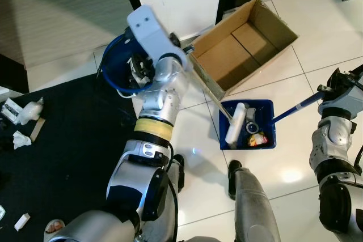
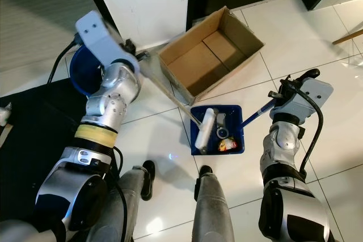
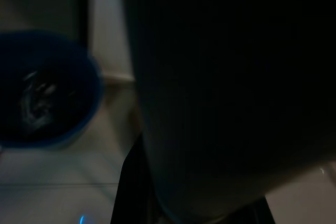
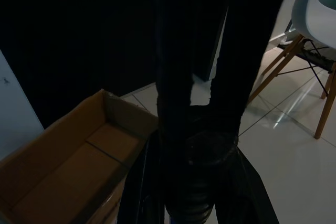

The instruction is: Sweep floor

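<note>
- The blue dustpan sits on the white tile floor just ahead of the robot's feet, holding the broom's white head, a roll like tape and a red-and-yellow wrapper.
- The right gripper is clenched around the dustpan's blue handle, off to the right.
- The left gripper is raised at far left, by the top of the broom's grey stick, which slants down into the pan; whether its fingers are closed, I cannot tell.
- An open cardboard box lies just beyond the dustpan.
- A blue bucket stands behind the left arm.
- Crumpled paper scraps lie on the dark mat at left.
</note>
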Controlling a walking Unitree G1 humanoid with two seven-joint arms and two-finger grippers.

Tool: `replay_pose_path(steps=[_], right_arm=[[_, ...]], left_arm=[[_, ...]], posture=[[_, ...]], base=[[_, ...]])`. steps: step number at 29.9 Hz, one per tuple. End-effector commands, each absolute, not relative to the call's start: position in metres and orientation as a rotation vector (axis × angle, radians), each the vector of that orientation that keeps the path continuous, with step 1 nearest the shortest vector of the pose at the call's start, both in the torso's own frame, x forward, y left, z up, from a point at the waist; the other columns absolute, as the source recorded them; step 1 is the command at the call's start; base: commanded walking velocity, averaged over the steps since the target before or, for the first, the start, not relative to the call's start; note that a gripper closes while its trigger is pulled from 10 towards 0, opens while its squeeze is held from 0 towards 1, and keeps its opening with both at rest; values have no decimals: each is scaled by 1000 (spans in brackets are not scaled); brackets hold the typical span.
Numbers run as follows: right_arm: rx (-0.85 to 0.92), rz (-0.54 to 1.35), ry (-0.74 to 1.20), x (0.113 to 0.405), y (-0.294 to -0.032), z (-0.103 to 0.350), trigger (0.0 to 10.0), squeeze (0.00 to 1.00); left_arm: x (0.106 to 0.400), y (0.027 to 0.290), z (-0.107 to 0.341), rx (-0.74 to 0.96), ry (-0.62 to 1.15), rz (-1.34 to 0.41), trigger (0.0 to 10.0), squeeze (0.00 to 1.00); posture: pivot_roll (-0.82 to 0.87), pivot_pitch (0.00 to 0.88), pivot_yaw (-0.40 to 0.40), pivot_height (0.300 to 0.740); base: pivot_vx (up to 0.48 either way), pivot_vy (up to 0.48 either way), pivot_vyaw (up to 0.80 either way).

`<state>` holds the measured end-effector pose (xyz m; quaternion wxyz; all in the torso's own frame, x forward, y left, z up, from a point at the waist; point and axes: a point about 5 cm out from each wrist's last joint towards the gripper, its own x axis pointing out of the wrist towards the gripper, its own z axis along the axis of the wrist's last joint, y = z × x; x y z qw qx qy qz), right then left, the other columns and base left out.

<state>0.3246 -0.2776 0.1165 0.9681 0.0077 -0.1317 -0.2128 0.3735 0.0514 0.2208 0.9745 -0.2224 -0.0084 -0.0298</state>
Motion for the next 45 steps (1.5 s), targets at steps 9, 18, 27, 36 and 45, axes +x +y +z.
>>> replay_pose_path(steps=[9, 18, 27, 36, 45], right_arm=[[40, -413, -123, 315, -272, 86, 10000, 0], [82, -325, -106, 318, -275, 88, 10000, 0], [130, -275, -106, 317, -272, 85, 10000, 0], [167, -136, -129, 330, -252, 96, 10000, 0], [204, -130, -139, 331, -248, 97, 10000, 0]], left_arm=[[350, 60, 245, -400, -167, -517, 10000, 0], [342, 154, 214, -77, -151, -439, 10000, 0], [320, 189, 197, 7, -79, -437, 10000, 0], [310, 216, 135, 116, 90, -235, 10000, 0], [303, 242, 112, 209, 207, -65, 10000, 0]], posture=[[134, 324, 50, 740], [84, 183, 6, 740], [69, 78, -10, 740], [58, 18, -16, 740], [49, 5, -8, 740]], base=[[0, 0, 0], [0, 0, 0], [0, 0, 0], [0, 0, 0], [0, 0, 0]])
